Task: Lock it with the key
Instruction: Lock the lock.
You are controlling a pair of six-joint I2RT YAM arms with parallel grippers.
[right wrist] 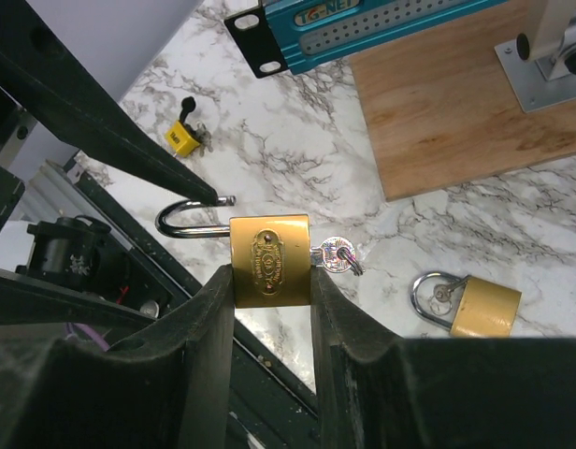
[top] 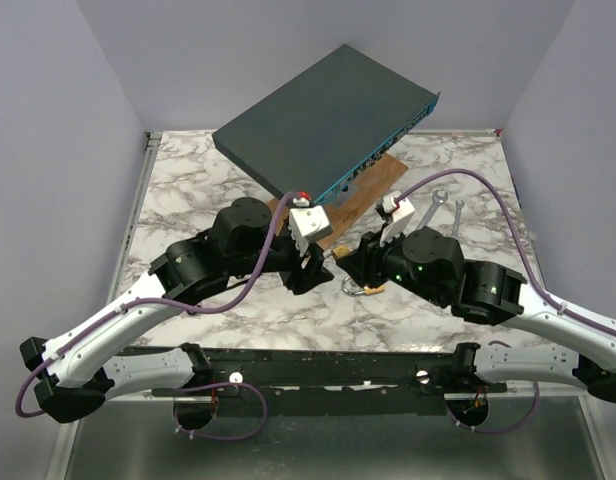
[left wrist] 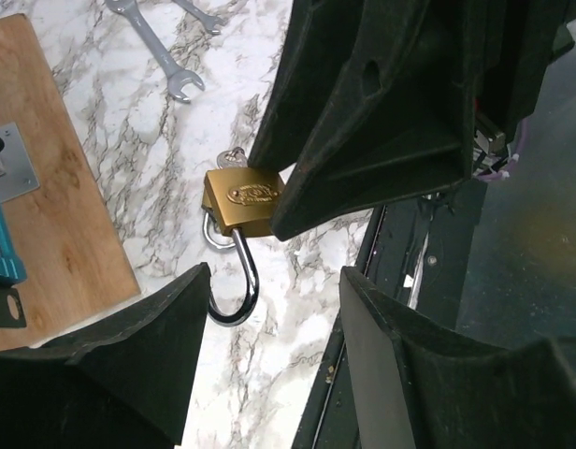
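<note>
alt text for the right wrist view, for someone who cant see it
The right gripper holds a brass padlock between its jaws, shackle open to the left and a key in its right end. A second padlock lies on the marble table at lower right, below a wooden board.
</note>
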